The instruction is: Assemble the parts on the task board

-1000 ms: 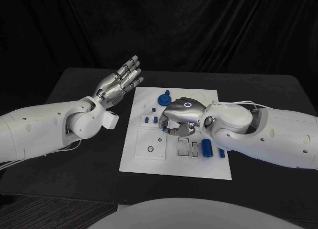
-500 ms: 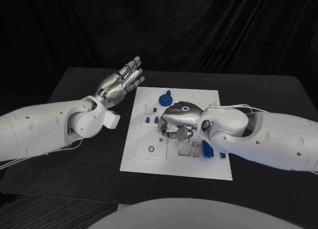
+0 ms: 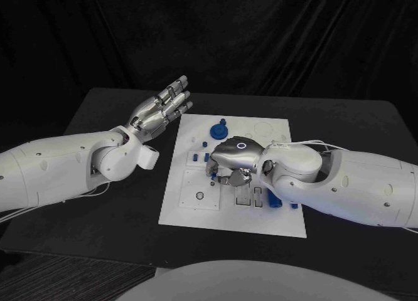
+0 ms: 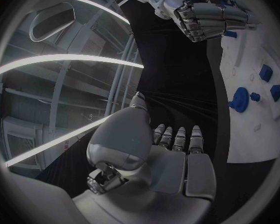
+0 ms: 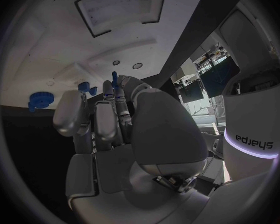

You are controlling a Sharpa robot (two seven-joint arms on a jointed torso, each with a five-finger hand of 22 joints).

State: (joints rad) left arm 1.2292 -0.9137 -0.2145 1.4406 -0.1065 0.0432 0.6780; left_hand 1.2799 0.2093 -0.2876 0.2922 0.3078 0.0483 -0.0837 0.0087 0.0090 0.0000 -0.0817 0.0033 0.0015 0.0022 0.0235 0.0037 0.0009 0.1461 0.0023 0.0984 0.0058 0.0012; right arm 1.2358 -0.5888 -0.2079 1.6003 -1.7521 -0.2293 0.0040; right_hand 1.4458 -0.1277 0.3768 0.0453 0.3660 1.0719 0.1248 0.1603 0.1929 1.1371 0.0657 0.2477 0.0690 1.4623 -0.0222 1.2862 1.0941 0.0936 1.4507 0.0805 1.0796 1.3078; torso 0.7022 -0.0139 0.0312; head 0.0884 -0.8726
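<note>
White board (image 3: 229,218) flat in the middle of the table. Small blue parts on it: round gear (image 3: 216,131) at the far end, peg (image 3: 273,199) near the front.

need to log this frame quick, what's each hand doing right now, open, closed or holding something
Left hand: open, fingers spread, raised beside the task board, holding nothing.
Right hand: fingers curled down over the board; whether it holds a part cannot be told.

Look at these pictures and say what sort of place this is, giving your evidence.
Probably a robotics lab or test bench. A black table stands before dark curtains, a white task board carries small blue parts, and strip lights run overhead.
</note>
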